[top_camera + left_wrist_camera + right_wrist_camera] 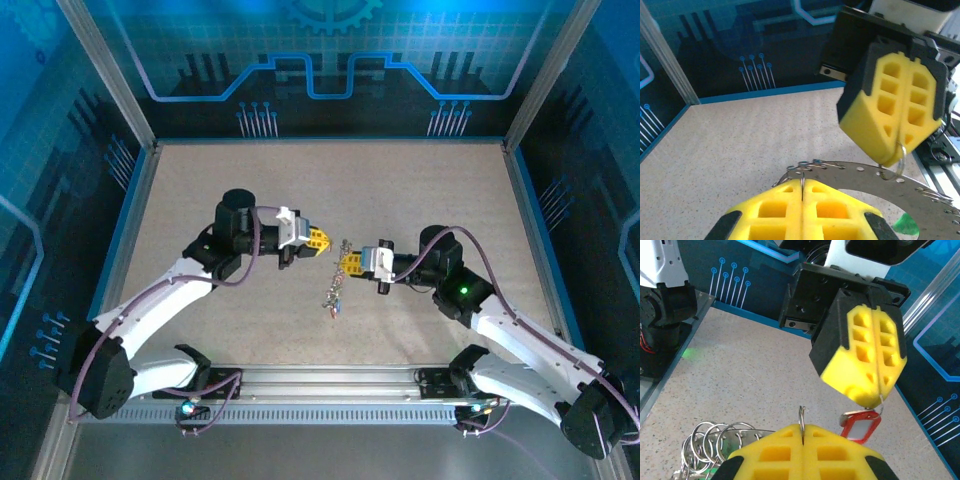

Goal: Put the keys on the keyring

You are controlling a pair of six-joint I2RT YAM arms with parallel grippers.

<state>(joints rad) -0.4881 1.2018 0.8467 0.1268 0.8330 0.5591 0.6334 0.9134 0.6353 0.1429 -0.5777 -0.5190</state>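
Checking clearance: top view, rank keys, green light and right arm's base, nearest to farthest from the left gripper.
1. keys, dangling mid-table.
2. green light, farther out to the right.
3. right arm's base, at the near edge, right side.

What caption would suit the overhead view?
Left gripper and right gripper meet tip to tip, the left shut on a red key tag, the right on the loaded keyring.
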